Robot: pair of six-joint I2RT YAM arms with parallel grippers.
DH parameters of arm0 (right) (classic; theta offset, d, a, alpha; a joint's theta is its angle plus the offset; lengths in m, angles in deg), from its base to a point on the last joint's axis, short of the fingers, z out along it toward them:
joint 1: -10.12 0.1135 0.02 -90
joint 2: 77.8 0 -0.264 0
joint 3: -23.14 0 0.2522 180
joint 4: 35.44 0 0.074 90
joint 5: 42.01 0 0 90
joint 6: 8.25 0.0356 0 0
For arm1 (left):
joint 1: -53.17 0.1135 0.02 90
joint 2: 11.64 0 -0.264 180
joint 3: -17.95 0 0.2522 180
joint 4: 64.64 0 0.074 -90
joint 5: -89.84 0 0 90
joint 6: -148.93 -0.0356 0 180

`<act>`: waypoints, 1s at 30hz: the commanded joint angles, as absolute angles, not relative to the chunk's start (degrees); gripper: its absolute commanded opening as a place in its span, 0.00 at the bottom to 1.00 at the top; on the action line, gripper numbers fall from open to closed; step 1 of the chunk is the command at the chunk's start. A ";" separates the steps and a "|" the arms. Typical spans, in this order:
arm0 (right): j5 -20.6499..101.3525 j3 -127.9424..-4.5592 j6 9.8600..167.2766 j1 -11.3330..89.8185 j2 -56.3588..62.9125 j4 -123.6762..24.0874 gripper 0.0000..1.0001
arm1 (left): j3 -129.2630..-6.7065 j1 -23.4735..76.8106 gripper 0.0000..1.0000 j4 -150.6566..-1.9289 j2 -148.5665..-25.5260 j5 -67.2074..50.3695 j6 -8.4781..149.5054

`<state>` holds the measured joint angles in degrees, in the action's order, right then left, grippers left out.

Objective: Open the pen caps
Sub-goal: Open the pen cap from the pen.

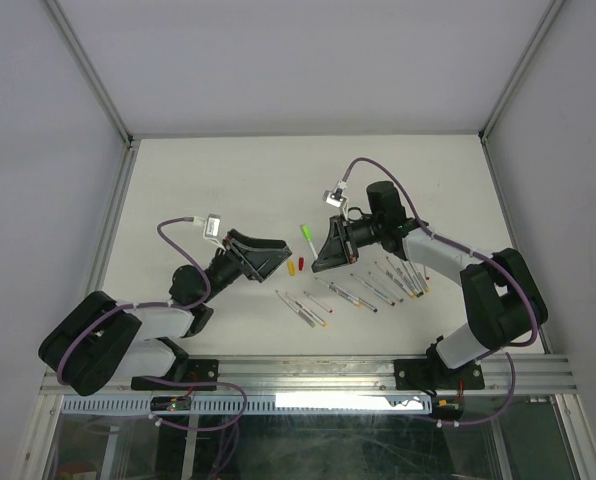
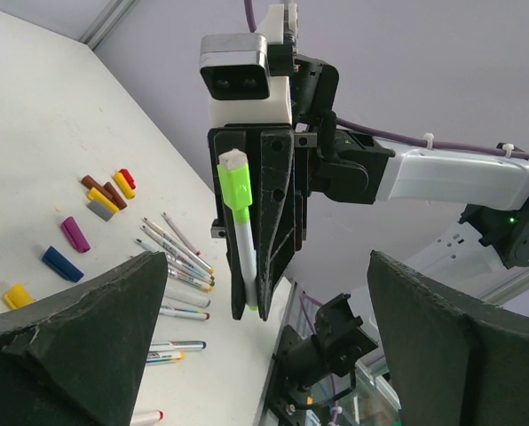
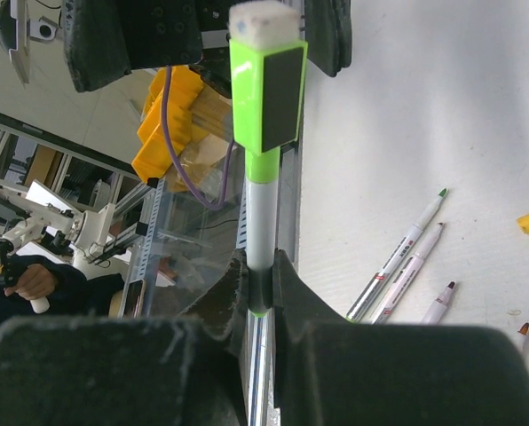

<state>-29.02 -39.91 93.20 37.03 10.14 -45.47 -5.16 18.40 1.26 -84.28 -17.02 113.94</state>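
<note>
My right gripper (image 1: 320,262) (image 3: 261,284) is shut on the white-grey barrel of a pen (image 3: 262,226) and holds it above the table. Its bright green cap (image 3: 269,98) (image 1: 306,236) is on and points toward my left gripper. In the left wrist view the same pen (image 2: 246,262) and its green cap (image 2: 235,191) hang in front of my left gripper (image 2: 266,262) (image 1: 275,260). That gripper is open and empty, its fingers apart from the cap. Several pens (image 1: 353,292) lie in a row on the table. Loose caps (image 2: 75,234) lie beside them, among them a yellow one (image 1: 291,268) and a red one (image 1: 300,264).
The row of pens (image 2: 177,251) lies in the front half of the table. Grey walls enclose the white table (image 1: 228,180) at the back and sides. Cables loop over both arms.
</note>
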 commanded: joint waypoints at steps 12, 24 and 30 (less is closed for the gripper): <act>-31.56 -42.55 92.11 36.72 10.15 -44.46 0.00 | -8.47 18.94 0.97 9.81 -87.47 -18.64 115.37; -32.13 -42.39 92.05 36.73 10.08 -44.44 0.00 | -14.30 16.89 0.88 10.09 -96.21 -18.49 115.84; -31.67 -42.32 92.07 36.79 10.22 -44.44 0.00 | -18.64 15.92 0.68 8.41 -99.42 -18.24 115.68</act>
<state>-30.51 -39.91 93.17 36.97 10.16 -45.49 -15.04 16.83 2.92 -98.71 -18.42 115.69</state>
